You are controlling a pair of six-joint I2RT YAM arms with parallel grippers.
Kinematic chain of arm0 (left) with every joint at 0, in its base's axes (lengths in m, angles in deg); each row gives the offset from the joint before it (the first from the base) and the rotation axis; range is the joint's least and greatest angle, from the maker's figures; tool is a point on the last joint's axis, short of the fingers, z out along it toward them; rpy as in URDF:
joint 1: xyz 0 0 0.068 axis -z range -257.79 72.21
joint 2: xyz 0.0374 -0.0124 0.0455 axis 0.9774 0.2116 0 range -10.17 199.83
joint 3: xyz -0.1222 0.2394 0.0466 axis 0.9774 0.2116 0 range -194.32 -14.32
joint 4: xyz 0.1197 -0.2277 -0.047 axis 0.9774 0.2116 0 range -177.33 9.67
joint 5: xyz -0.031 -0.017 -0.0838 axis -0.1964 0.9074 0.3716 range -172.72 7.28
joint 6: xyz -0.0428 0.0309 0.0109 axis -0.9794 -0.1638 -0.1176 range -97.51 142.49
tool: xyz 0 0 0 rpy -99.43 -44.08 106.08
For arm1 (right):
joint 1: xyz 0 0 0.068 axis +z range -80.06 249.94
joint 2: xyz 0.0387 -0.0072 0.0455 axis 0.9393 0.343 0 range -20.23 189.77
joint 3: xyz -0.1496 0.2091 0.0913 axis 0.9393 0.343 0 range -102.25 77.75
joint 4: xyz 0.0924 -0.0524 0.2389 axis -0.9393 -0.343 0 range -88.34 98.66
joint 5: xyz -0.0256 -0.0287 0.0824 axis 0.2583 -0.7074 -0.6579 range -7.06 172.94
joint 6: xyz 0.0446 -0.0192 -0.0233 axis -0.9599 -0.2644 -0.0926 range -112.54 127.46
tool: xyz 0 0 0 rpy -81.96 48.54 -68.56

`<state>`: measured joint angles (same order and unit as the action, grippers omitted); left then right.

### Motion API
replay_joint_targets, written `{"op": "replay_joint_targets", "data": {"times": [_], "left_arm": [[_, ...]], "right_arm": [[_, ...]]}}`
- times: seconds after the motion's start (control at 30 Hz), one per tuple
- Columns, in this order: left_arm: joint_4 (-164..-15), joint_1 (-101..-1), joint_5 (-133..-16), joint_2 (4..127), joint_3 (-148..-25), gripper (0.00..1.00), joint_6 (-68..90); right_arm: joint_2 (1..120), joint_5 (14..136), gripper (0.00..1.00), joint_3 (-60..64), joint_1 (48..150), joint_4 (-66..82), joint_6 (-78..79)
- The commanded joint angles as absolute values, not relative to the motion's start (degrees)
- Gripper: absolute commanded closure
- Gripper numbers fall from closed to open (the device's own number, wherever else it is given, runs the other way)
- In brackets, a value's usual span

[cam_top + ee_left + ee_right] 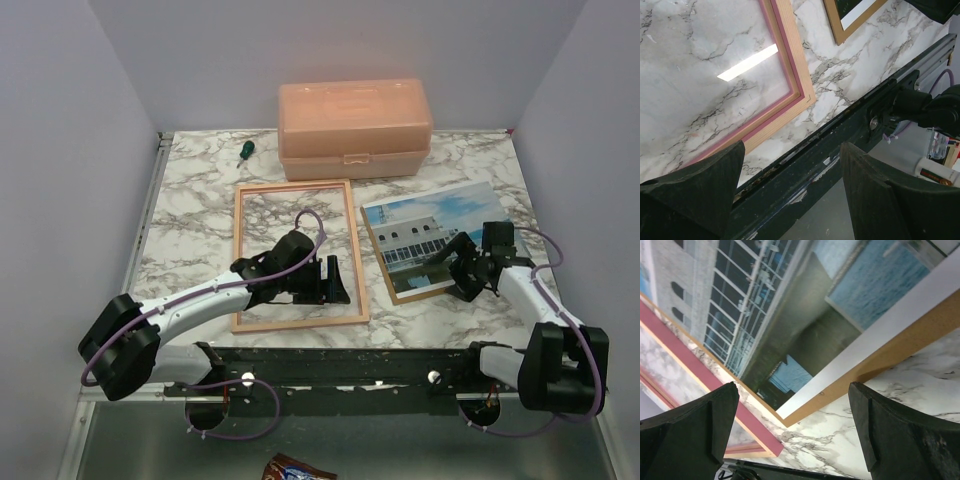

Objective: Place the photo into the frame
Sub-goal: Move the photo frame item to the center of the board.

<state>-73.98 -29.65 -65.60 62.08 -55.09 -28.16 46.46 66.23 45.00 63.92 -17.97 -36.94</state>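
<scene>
Your right end effector (465,280) hangs spread over the near corner of the photo (425,230), which lies flat on a brown backing board (920,335) just right of the frame (295,185), so closing may pinch the board too or skid the glossy print.

lab booth — plain walls (60,120), marble tabletop (190,210)

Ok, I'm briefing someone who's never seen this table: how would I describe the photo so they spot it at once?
Start at the peach box at the far edge of the table. Nearer and right of it, by the right gripper, lies the photo. Unlike the empty frame to its left, it shows a white building against blue sky, on a brown board.
</scene>
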Motion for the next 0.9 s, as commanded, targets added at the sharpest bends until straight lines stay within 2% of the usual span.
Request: {"op": "replay_joint_targets", "data": {"times": [0.0,0.3,0.53,0.87], "left_arm": [[-74.37,-29.27,-66.81,62.38,-56.59,0.22,-28.32],[-74.30,-29.23,-66.69,62.68,-56.42,0.22,-28.36],[-74.48,-29.18,-66.46,63.39,-56.66,0.23,-28.24],[-74.29,-28.81,-66.54,65.18,-58.32,0.24,-28.12]], "right_arm": [[47.79,68.53,0.01,46.99,63.60,-16.58,-37.88],[51.97,64.83,0.04,46.43,63.61,-10.97,-37.50],[55.81,57.91,0.13,46.75,63.69,-6.13,-35.63],[55.11,58.93,0.12,43.49,64.56,-9.26,-30.56]]}}
